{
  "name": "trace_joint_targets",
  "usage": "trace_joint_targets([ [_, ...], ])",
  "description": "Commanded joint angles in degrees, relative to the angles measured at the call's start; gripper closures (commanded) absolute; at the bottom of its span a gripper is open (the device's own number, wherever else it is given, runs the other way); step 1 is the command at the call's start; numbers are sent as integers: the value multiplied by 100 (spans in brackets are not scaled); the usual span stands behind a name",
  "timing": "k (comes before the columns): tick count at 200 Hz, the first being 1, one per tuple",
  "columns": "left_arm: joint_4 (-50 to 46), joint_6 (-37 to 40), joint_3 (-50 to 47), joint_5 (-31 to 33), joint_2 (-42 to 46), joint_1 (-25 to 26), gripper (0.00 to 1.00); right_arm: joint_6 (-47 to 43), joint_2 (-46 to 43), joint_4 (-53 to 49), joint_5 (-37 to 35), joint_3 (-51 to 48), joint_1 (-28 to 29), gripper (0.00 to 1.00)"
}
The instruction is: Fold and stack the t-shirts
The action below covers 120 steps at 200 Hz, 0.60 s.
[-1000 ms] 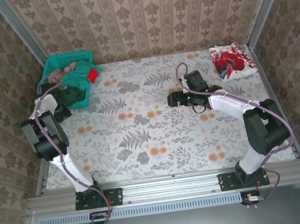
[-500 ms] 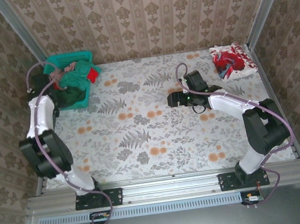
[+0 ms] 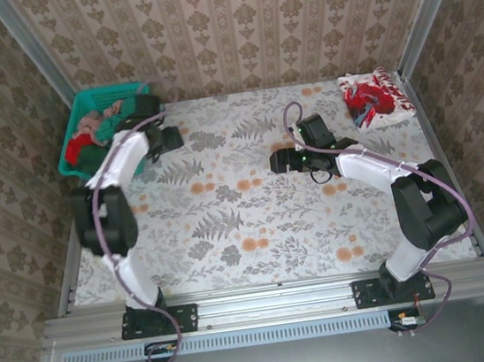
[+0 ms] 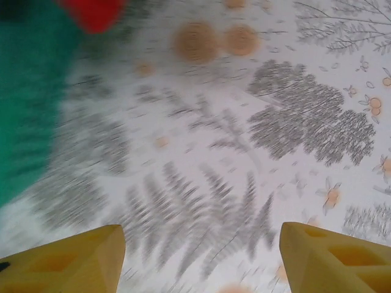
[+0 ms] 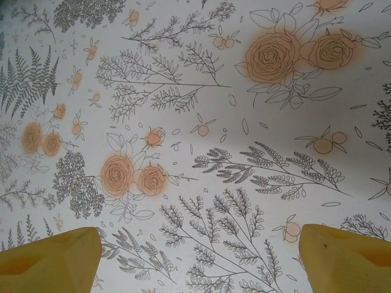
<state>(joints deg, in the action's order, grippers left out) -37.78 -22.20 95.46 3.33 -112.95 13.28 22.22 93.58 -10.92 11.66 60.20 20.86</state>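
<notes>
Two grippers, both released, nothing held: left gripper [image 4: 200,241] over floral tablecloth [image 3: 230,227] near teal basket [image 3: 93,99], right gripper [image 5: 198,238] mid-table. Crumpled t-shirts [image 3: 86,137] (salmon-pink, red, dark) heaped in basket; red-and-white t-shirt [image 3: 375,96] folded at far right corner. Risks: snagging basket mesh instead of cloth and dragging basket; pinching several shirts at once from tangled heap; left wrist view blurred, so aim likely uncertain.

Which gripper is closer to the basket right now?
Left. The left gripper hangs open just off the right side of the basket. The right gripper is far off to its right, past the middle of the table.
</notes>
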Motion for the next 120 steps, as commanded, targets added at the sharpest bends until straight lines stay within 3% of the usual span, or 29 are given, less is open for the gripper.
trace_joint_targets([
  [1,-275,112,600,-7,-668,17,32,-115,-298,-83,44,-164,-30,14],
  [40,-496,122,1335,458,-1386,-337,34,-163,-655,-175,-171,-388,-60,14],
  [75,-369,86,1073,444,-1197,-781,33,-170,-755,-166,-234,-455,-98,14],
  [120,-224,304,842,108,-794,-750,29,-151,-674,-157,-155,-391,-99,14],
])
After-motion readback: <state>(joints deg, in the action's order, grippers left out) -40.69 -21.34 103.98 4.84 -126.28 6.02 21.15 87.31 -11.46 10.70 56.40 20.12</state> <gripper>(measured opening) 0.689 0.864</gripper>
